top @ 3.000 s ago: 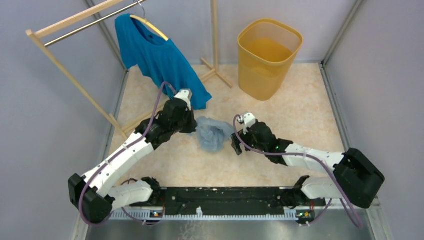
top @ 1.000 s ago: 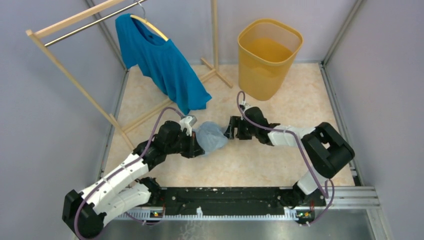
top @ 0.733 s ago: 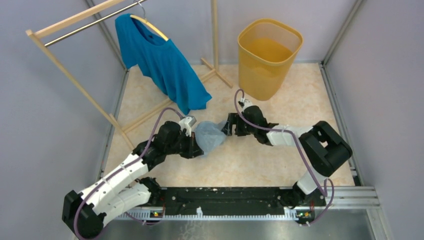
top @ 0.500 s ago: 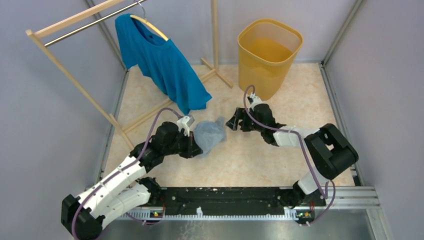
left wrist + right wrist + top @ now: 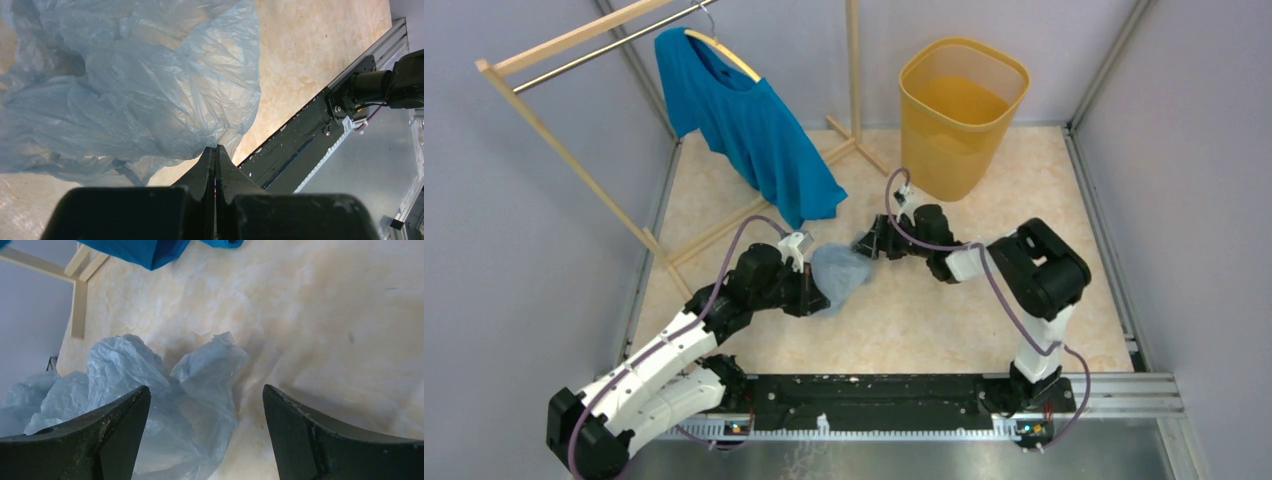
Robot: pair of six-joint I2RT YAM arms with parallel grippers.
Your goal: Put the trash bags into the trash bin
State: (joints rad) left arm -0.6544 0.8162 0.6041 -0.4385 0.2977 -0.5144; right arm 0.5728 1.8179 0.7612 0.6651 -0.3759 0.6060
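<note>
Right gripper [image 5: 863,246] has returned, jaws wide, beside the trash bag [image 5: 841,270] pinched by the left gripper [image 5: 216,150]; the T-shirt [image 5: 754,120] hangs just behind.

The top camera is looking down from above and behind the arm bases, taking in the whole tabletop [image 5: 1024,330]. The left wrist camera is sitting very near the trash bag [image 5: 125,85], looking over the left gripper [image 5: 216,148]. The right wrist camera is looking low across the tabletop, through the right gripper [image 5: 206,387], toward the left edge. All three views are sharing the bag.
</note>
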